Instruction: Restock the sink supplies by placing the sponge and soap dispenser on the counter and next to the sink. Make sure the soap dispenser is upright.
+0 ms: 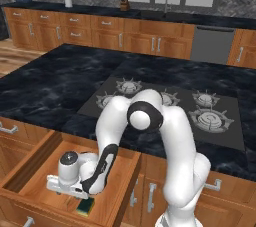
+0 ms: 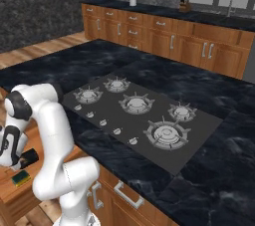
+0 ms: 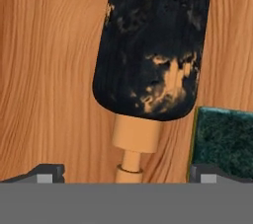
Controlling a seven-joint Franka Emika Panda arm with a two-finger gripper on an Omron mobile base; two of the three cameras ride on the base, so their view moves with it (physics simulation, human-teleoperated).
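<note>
Soap dispenser (image 3: 150,45): lying flat in wooden drawer (image 1: 45,171), no readable label.
Sponge (image 3: 222,139): at 4 o'clock beside it.
Gripper (image 3: 126,171): jaws fully open, holding nothing.

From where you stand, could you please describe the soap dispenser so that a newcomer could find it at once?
Look at the island with the gas stove, then at the open wooden drawer below its front edge. The soap dispenser lies on its side on the drawer floor, beside the sponge. It is the dark, near-black bottle with an orange-gold pump, whereas the sponge is a green-topped yellow block.

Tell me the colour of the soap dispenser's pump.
Orange-gold pump on the near-black soap dispenser; clearest in the hand view.
</note>
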